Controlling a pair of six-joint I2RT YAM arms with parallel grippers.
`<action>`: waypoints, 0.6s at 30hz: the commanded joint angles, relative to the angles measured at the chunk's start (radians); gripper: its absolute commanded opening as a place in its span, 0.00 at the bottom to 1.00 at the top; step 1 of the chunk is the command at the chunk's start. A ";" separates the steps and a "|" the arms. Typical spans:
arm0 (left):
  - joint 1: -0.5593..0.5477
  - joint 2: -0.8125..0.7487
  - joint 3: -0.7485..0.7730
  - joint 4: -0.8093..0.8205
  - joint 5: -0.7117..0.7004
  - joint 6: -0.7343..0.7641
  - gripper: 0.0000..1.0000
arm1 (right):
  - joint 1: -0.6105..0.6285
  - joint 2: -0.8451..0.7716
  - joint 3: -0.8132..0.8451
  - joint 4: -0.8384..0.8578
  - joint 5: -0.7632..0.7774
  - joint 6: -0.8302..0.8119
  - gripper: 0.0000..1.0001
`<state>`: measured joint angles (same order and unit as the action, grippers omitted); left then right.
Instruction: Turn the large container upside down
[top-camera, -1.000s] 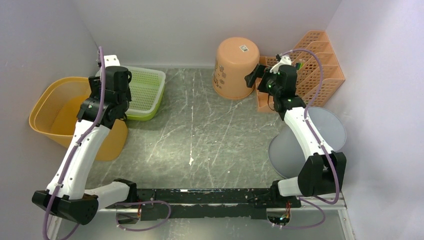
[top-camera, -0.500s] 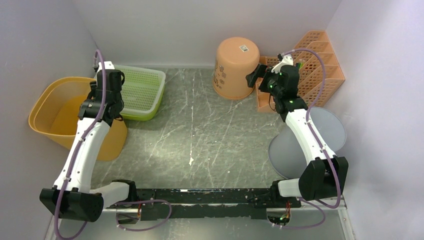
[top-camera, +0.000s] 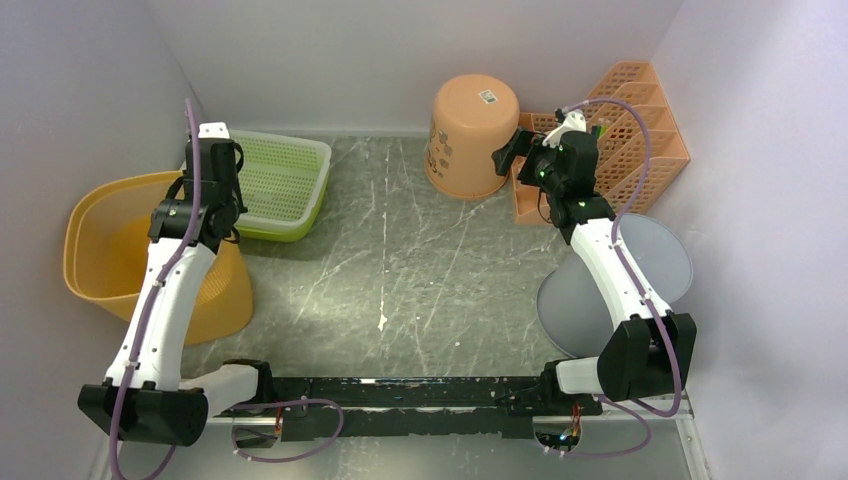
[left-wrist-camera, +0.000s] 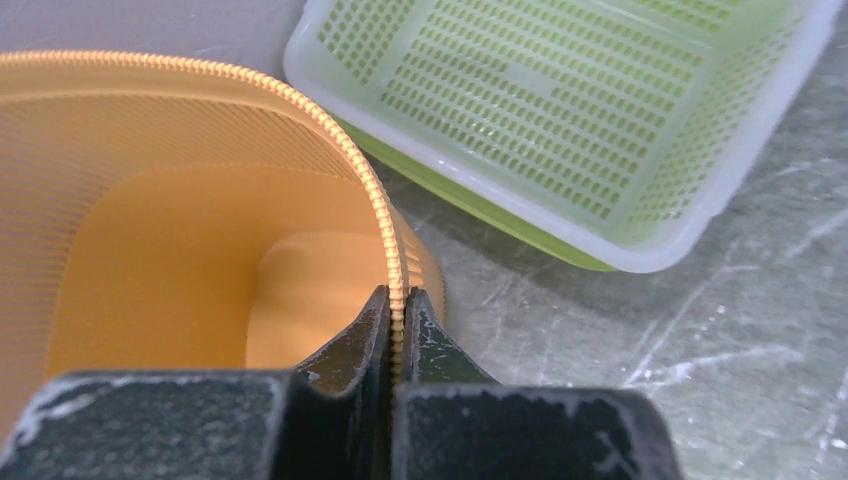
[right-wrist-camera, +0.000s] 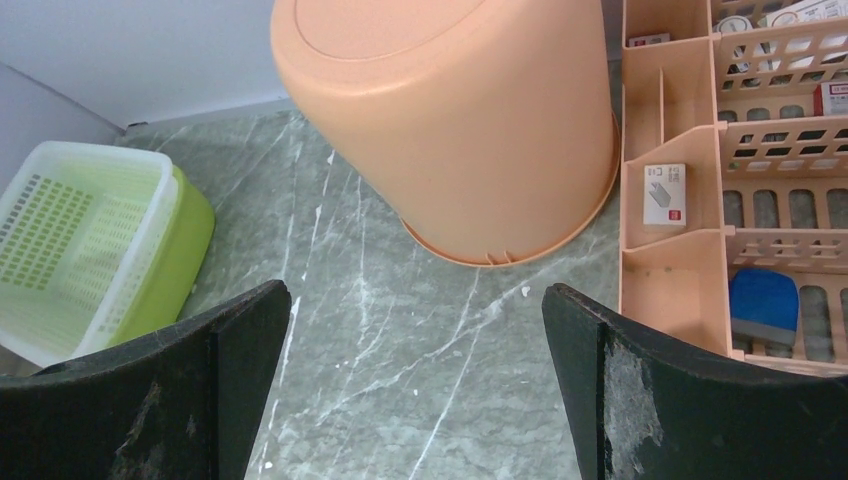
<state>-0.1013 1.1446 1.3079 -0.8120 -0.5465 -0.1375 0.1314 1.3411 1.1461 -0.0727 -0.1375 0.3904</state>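
**Grey tabletop, yellow tub at left**

Tub is open side up, rim ribbed. Left pincer is clamped on that rim; the tub has tipped a bit since before. Right pincer is wide apart.

Large orange ribbed plastic tub: cut off at 9 o'clock, left wrist view. Pale green perforated plastic basket: cropped at 12 (far rim lost). Peach lattice organiser: print on small white box unreadable.

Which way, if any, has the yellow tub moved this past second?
Yes. The yellow tub shifted toward the near edge of the table, away from the green basket, left claw shut on its rim.
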 joint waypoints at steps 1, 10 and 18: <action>0.003 -0.057 0.118 -0.044 0.102 0.024 0.07 | 0.004 -0.019 -0.010 0.011 0.027 -0.016 1.00; 0.002 -0.119 0.235 0.051 0.712 -0.068 0.07 | 0.001 -0.008 0.038 -0.017 0.101 -0.028 1.00; 0.002 -0.186 0.183 0.293 1.100 -0.270 0.07 | -0.010 0.021 0.066 -0.031 0.141 -0.035 1.00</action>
<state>-0.1001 0.9916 1.4841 -0.7887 0.2783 -0.2974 0.1299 1.3457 1.1717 -0.0887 -0.0326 0.3756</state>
